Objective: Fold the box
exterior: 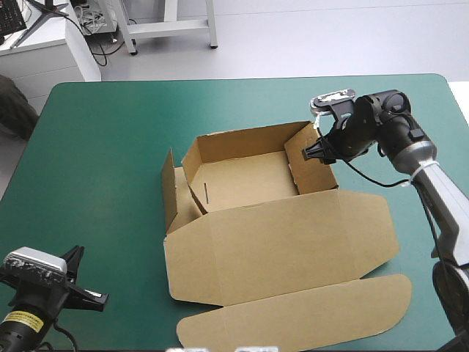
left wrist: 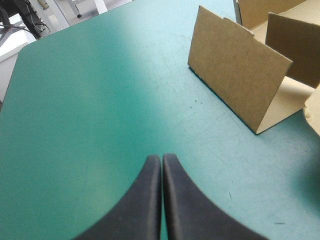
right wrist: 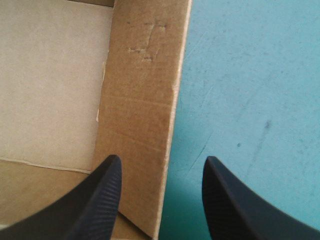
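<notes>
The brown box [exterior: 282,242] lies mid-table, its tray part walled at the far side and its lid flat toward the near edge. My right gripper [exterior: 311,152] is open at the tray's right wall [exterior: 308,165]. In the right wrist view this gripper [right wrist: 162,165] straddles the wall [right wrist: 140,100], one finger over the inner side and the other over the teal-green cover outside. Near the front-left corner my left gripper [exterior: 99,298] rests low, shut on nothing. Its wrist view shows the gripper [left wrist: 161,159] pointing across bare cover, with the box's standing left flap [left wrist: 240,80] ahead and to one side.
Bare teal-green cover [exterior: 95,161] stretches to the left of the box and along the far edge. A long rounded flap [exterior: 308,315] of the lid reaches almost to the table's near edge.
</notes>
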You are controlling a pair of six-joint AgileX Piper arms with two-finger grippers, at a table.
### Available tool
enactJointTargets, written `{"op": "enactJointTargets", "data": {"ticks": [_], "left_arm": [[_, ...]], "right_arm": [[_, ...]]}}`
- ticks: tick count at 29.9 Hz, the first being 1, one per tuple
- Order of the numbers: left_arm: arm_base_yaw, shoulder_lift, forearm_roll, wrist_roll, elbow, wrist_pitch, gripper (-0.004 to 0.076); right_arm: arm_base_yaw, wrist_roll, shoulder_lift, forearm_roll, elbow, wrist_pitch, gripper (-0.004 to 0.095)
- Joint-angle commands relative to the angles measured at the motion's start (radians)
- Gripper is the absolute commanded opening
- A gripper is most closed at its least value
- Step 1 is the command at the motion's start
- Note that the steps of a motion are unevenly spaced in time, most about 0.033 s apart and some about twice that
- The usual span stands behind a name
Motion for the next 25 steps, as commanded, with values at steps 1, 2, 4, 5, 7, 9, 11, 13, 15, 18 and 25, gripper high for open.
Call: {"op": "enactJointTargets", "data": {"ticks": [1, 2, 4, 5, 7, 9, 11, 13, 15, 18, 25], "left_arm": [[0.001, 0.012, 0.000, -0.006, -0.027, -0.068, -0.0010], [0.001, 0.012, 0.000, -0.006, -0.027, -0.068, -0.0010], [0.001, 0.012, 0.000, -0.006, -0.027, -0.068, -0.0010], [0.001, 0.012, 0.000, -0.006, -0.027, -0.068, -0.0010], [0.001, 0.012, 0.000, -0.006, -0.027, -0.068, -0.0010], [0.001, 0.012, 0.000, -0.006, -0.027, -0.068, -0.0010], [0.001, 0.012, 0.000, -0.006, -0.027, -0.068, -0.0010], [0.001, 0.012, 0.000, -0.006, -0.027, -0.068, -0.0010], [0.001, 0.012, 0.000, -0.006, -0.027, -0.068, -0.0010], [0.001, 0.012, 0.000, -0.006, -0.027, -0.068, -0.0010], [0.001, 0.012, 0.000, -0.009, -0.027, -0.072, -0.0010]], "right_arm": [[-0.002, -0.010, 0.005, 0.002, -0.021, -0.038, 0.0467], [-0.002, -0.010, 0.015, 0.002, -0.021, -0.038, 0.0467], [-0.002, -0.010, 0.046, 0.002, -0.021, -0.038, 0.0467], [-0.002, -0.005, 0.064, 0.002, -0.021, -0.038, 0.0466], [-0.002, -0.005, 0.098, 0.002, -0.021, -0.040, 0.0466], [-0.002, 0.008, 0.125, 0.004, -0.021, -0.057, 0.0463], [-0.002, 0.010, 0.143, 0.018, -0.021, -0.082, 0.0442], [-0.002, 0.010, 0.159, 0.043, -0.021, -0.110, 0.0393], [-0.002, 0.006, 0.170, 0.053, -0.021, -0.122, 0.0341], [-0.002, 0.004, 0.177, 0.055, -0.021, -0.124, 0.0252], [-0.002, 0.006, 0.177, 0.048, -0.023, -0.089, -0.0017]]}}
